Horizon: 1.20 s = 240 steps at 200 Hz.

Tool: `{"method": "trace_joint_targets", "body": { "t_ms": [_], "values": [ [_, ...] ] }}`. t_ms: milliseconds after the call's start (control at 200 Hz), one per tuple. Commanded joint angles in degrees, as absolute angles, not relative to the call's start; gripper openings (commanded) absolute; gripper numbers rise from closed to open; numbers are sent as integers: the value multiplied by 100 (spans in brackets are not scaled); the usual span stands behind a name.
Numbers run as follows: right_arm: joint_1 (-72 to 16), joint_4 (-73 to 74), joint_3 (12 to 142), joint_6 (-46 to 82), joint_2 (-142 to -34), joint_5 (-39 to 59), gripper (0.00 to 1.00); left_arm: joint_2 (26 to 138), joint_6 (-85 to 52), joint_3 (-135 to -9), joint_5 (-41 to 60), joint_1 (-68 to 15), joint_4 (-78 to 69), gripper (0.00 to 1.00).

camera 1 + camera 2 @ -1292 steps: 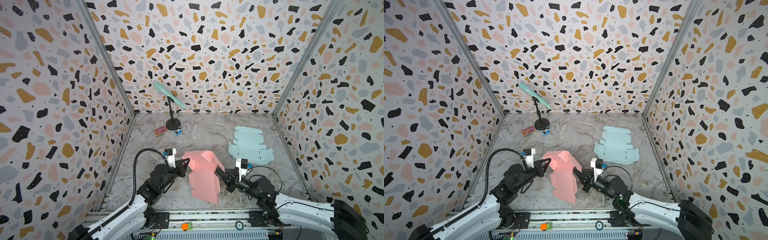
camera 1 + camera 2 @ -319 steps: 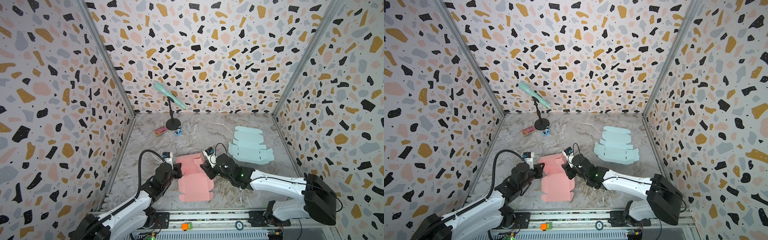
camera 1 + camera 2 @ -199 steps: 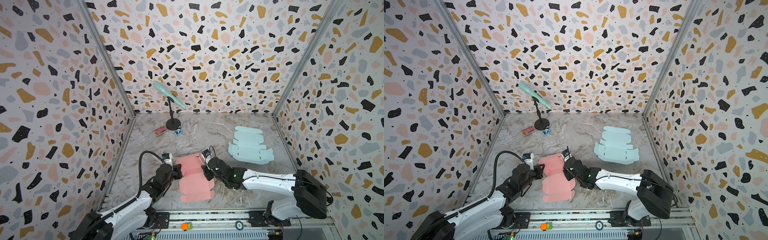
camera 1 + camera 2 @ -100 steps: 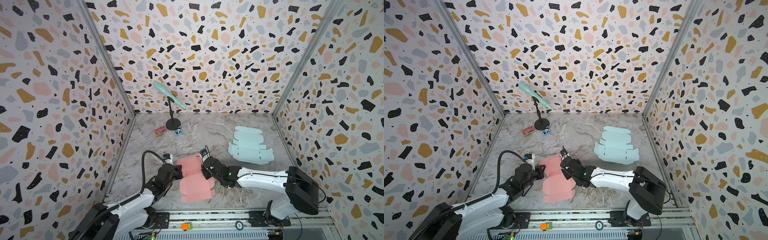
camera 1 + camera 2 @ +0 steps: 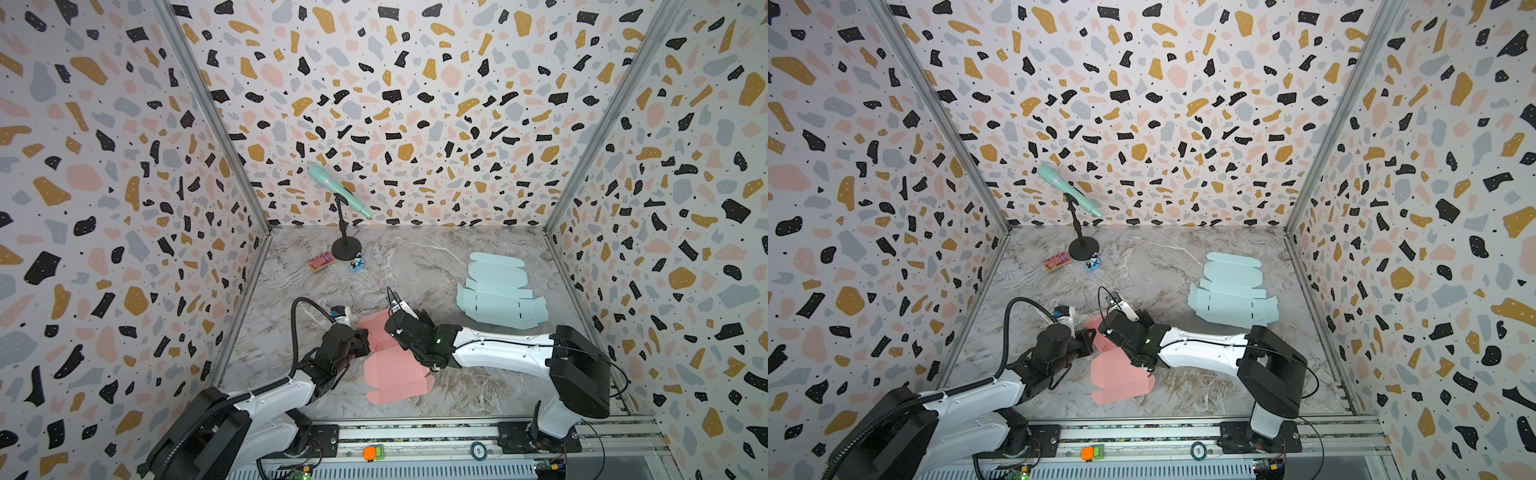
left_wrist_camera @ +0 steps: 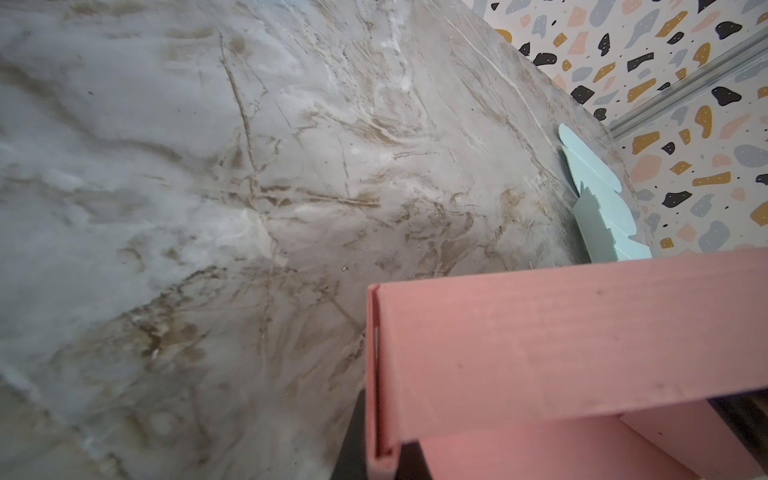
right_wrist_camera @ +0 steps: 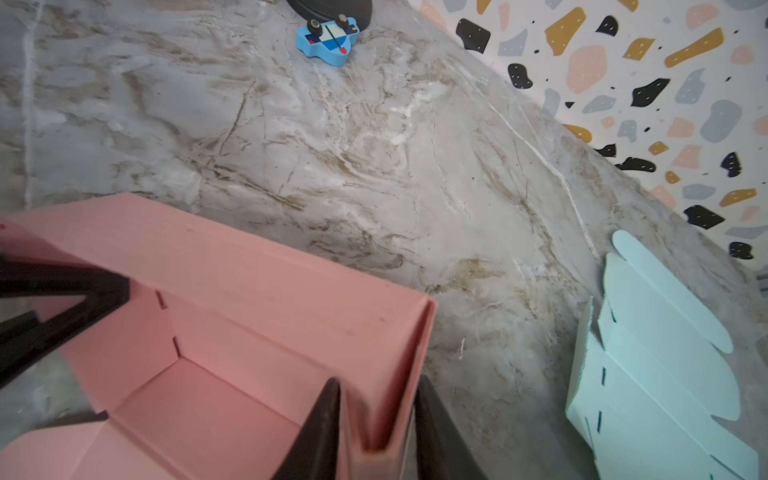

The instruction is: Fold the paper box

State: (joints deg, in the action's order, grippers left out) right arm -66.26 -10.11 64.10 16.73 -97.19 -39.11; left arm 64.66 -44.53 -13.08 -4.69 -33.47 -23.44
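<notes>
The pink paper box [image 5: 395, 374] lies on the surface [image 5: 478, 399] near the front rail, lid panel flat toward the rail, walls raised between the 2 arms. The left gripper [image 5: 362, 340] has its jaws pinched shut on the left wall. The right gripper [image 7: 376, 424] has its jaws part open astride the doubled right wall. That fold should be pressed fully home while the left braces, keeping the far wall upright, well short of the pale blue blank [image 5: 498, 299].
</notes>
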Motion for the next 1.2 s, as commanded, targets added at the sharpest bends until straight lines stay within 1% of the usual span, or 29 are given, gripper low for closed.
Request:
{"method": "trace_joint_targets", "body": {
  "t_ms": [0, 270, 390, 496, 541, 621, 766, 856, 1076, 1196],
  "values": [
    [-6710, -1538, 6720, 1605, -9872, -4436, 27, 6573, -4544, -1467, -562, -3432, -2601, 0],
    [-6744, -2025, 7170, 1591, -10475, -4811, 14, 6806, -4633, -1585, -623, -3580, -2698, 0],
    [-6751, -2107, 7280, 1568, -10644, -4954, 7, 6959, -4662, -1647, -609, -3652, -2726, 0],
    [-6751, -2249, 7425, 1627, -10781, -5156, 8, 6996, -4753, -1661, -605, -3712, -2825, 0],
    [-6748, -2205, 7429, 1640, -10809, -5177, 13, 6987, -4794, -1671, -631, -3742, -2830, 0],
    [-6741, -2083, 7409, 1630, -10797, -5144, 18, 6971, -4831, -1687, -698, -3792, -2822, 0],
    [-6703, -1986, 7340, 1641, -10775, -5142, 19, 6974, -4877, -1695, -760, -3862, -2813, 0],
    [-6687, -1960, 7290, 1665, -10775, -5159, 17, 6995, -4886, -1705, -815, -3943, -2815, 0],
    [-6678, -1961, 7210, 1729, -10786, -5289, 3, 7075, -4928, -1747, -956, -4110, -2793, 0],
    [-6690, -1960, 7148, 1779, -10729, -5350, 2, 7067, -4957, -1749, -1031, -4181, -2783, 0]
  ]
}}
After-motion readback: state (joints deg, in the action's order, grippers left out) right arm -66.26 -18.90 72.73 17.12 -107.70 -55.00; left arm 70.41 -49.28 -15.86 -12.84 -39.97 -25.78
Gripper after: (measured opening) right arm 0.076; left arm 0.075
